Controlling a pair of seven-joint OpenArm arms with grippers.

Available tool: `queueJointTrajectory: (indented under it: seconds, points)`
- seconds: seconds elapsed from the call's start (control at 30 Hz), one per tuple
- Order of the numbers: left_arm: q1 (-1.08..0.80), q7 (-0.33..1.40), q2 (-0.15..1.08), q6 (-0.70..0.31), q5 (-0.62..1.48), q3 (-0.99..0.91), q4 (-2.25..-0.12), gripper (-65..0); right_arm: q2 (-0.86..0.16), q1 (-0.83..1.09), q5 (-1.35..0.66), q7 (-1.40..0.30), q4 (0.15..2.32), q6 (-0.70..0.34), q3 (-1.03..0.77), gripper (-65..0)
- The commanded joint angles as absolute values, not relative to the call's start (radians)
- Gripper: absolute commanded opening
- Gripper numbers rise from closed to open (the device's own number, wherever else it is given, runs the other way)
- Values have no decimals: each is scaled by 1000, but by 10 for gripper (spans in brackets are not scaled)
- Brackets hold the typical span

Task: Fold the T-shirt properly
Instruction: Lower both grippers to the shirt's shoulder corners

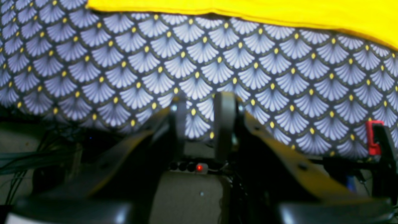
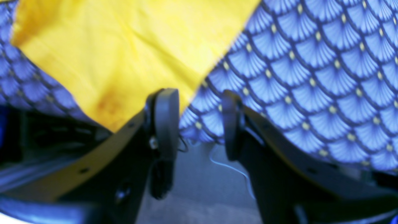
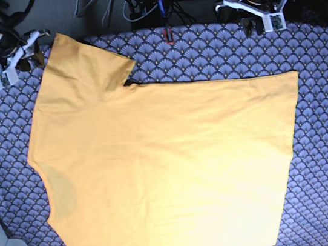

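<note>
Plain yellow T-shirt (image 3: 171, 171) shows no writing on scale-patterned cloth (image 3: 326, 106).

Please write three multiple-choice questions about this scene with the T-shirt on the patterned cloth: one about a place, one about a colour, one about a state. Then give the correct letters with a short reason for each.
1. Place: in the base view, where do both end effectors sit?
A. Near the top edge, beyond the shirt
B. On the middle of the shirt
C. At the bottom edge

2. Colour: what colour is the T-shirt?
A. Green
B. Yellow-orange
C. White

3. State: how does the T-shirt lie?
A. Rolled into a ball
B. Hanging from an arm
C. Spread flat on the patterned cloth

Answers:
1 A: the left end effector and the right end effector are both at the top, off the shirt.
2 B: the fabric is plain yellow-orange in every view.
3 C: body and one sleeve lie flat, and both end effectors hold nothing.
</note>
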State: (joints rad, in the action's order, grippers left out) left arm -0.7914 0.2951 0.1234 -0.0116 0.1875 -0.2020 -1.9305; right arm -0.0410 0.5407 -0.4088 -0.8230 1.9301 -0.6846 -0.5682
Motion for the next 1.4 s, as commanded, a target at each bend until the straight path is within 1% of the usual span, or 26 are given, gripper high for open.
queueJointTrajectory:
  seconds: [0.0,0.13,0.33,0.5,0.6,0.7,0.93,1.17,1.37]
  points:
    - [-800,272,128,-12,188,-205,-1948,-498,-42,544,-423,-809,1945,-698,-572,-394]
    - [-800,274,131,-12,188,-205,-1948,-498,-21,544,-426,-809,1945,-698,-572,-377]
    - [-802,274,133,-13,188,-205,-1948,-498,-1,513,-426,-812,1945,-698,-570,-376]
    - [-803,274,134,-13,188,-205,-1948,-498,1,458,-426,-914,1945,-698,-575,-376]
    - [-803,274,134,-13,186,-205,-1948,-498,1,441,-426,-938,1945,-698,-576,-376]
    - [-803,274,134,-13,186,-206,-1948,-498,1,426,-426,-943,1931,-698,-576,-376]
    - [-806,274,156,-13,186,-206,-1949,-497,-7,395,-426,-937,1801,-698,-575,-376]
    - [-806,274,156,-13,186,-206,-1949,-497,-7,403,-426,-935,1799,-698,-576,-376]
    - [-806,274,147,-13,186,-272,-1951,-497,-4,397,-424,-935,1745,-698,-573,-379]
